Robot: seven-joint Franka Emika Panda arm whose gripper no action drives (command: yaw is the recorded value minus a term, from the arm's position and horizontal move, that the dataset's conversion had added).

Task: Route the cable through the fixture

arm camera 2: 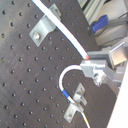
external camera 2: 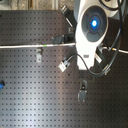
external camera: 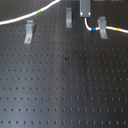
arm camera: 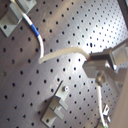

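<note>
Gripped close to the lens in both wrist views, the cable [arm camera: 62,53] is seen pinched between the closed fingers of the gripper [arm camera: 90,62]. From that hold the white cord bends away to a blue band [arm camera: 34,31] and into a metal clip [arm camera: 14,19]. In the first exterior view the cable [external camera: 22,19] sweeps in from nine o'clock, past a green band [external camera: 40,10], up to the gripper [external camera: 85,14] at twelve o'clock, then drops in a short loop to the right-hand clip [external camera: 103,27], where blue and orange-yellow bands flank it. That clip appears already threaded, though blur makes this uncertain. Two further clips, the middle clip [external camera: 68,18] and the left clip [external camera: 29,31], stand on the black perforated board [external camera: 65,85] and are judged still unthreaded. The step in hand is carrying the held section toward the middle clip; the next move calls for lowering the cord into its slot without pulling it from the first.
</note>
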